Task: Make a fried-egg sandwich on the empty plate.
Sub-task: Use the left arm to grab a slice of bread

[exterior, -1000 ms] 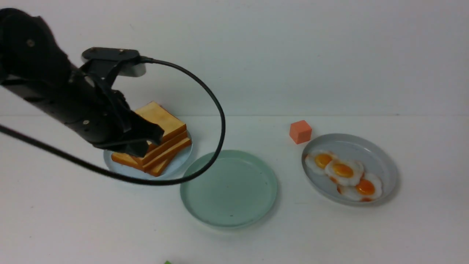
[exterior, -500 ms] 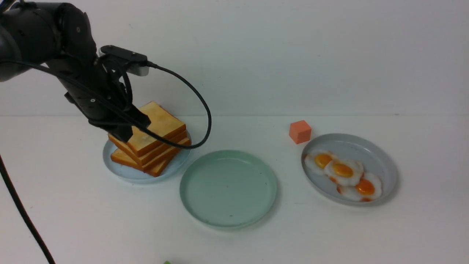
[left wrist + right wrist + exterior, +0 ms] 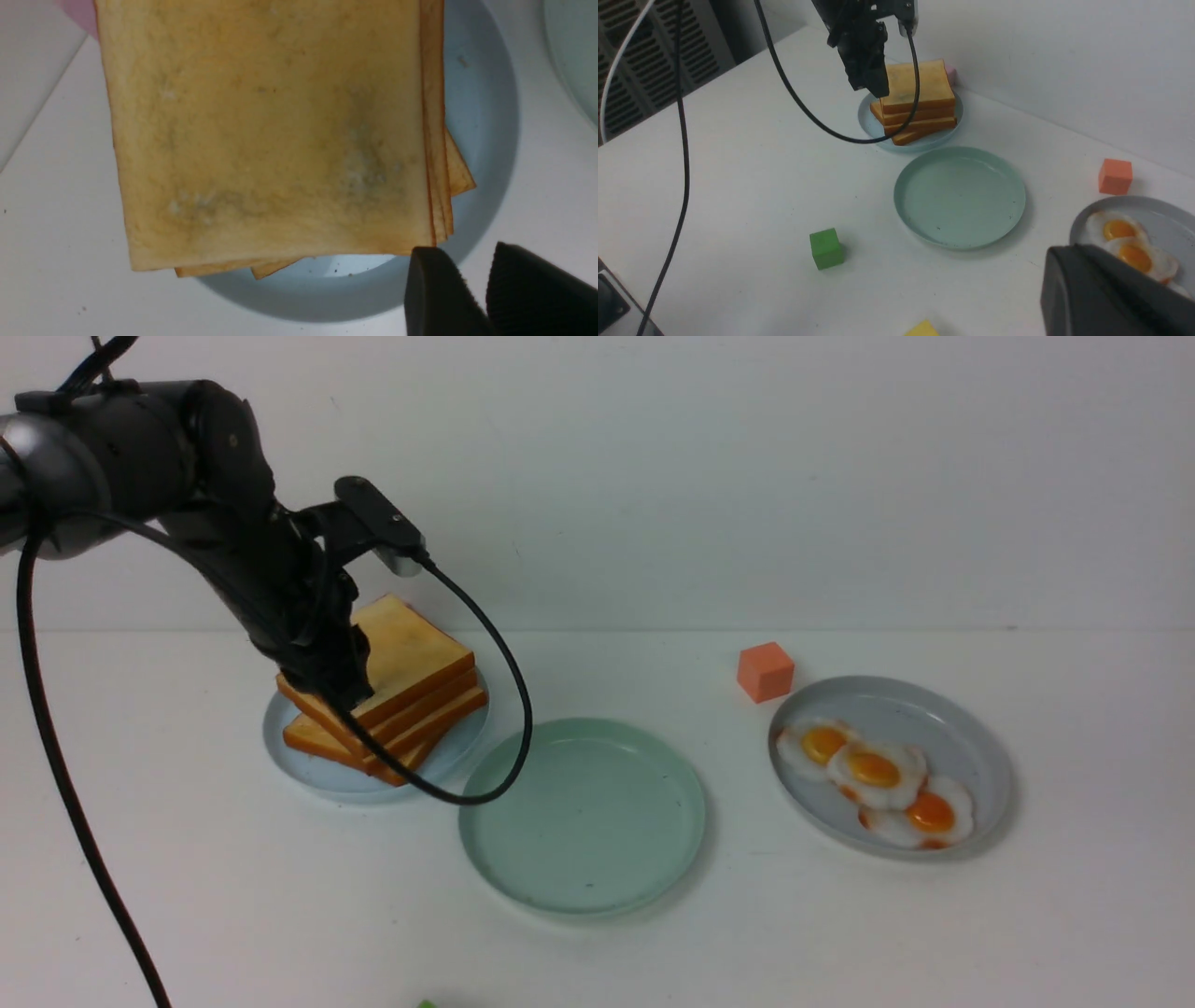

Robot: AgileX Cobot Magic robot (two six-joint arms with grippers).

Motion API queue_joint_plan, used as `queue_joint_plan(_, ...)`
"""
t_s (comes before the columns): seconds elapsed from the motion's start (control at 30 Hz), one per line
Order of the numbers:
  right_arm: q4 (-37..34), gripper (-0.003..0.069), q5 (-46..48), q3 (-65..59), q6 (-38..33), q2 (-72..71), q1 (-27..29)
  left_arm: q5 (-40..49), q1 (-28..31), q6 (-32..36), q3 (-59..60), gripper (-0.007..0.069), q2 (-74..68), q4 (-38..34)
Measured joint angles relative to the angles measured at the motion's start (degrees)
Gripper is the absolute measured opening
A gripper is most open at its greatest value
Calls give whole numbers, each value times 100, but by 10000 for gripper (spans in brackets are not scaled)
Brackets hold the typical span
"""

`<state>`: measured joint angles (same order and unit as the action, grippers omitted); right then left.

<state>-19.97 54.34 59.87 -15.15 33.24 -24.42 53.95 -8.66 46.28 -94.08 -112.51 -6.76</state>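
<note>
Fingers (image 3: 434,294) of the left gripper (image 3: 467,255) stand slightly parted and hold nothing, at a corner of the toast stack (image 3: 401,663). The empty plate (image 3: 583,812), mid-tabletop (image 3: 280,896), is bare, so I'd say toast, egg and toast are all yet to do. The right gripper (image 3: 1087,280) is closed.

The left claw (image 3: 347,695) swung from higher up in front of the toast stack (image 3: 415,649) to pointing steeply down at its near-left corner, and its cable (image 3: 519,709) loop pulled in tighter.
</note>
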Motion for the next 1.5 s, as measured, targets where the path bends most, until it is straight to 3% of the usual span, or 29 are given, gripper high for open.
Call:
queue_joint_plan(0.1, 0, 25, -13, 0, 0, 22, 0, 129, -39, 120, 93, 228, 148, -57)
queue_joint_plan(0.27, 25, 30, -8, 0, 0, 45, 0, -148, -54, 644, 796, 97, 811, -110)
queue_joint_plan(0.37, 88, 31, -14, 0, 0, 47, 0, -445, -49, 1167, 1081, 78, 896, -129)
queue_joint_plan(0.53, 130, 32, -57, 0, 0, 47, 0, -1025, -49, 1425, 1166, 162, 646, -156)
queue_joint_plan(0.6, 130, 35, -57, 0, 0, 47, 0, -1384, -49, 1452, 1177, 279, 448, -156)
queue_joint_plan(0.73, 130, 40, -57, 0, 0, 47, 0, -1658, -49, 1464, 1177, 394, 261, -150)
queue_joint_plan(0.8, 130, 41, -57, 0, 0, 47, 0, -1829, -49, 1464, 1177, 417, 131, -137)
queue_joint_plan(1.1, 106, 49, -57, 0, 0, 47, 0, -2440, -49, 1464, 1177, 367, -133, -137)
queue_joint_plan(1.5, 24, 60, -57, 0, 0, 47, 0, -1953, -55, 1015, 1178, 322, 296, -282)
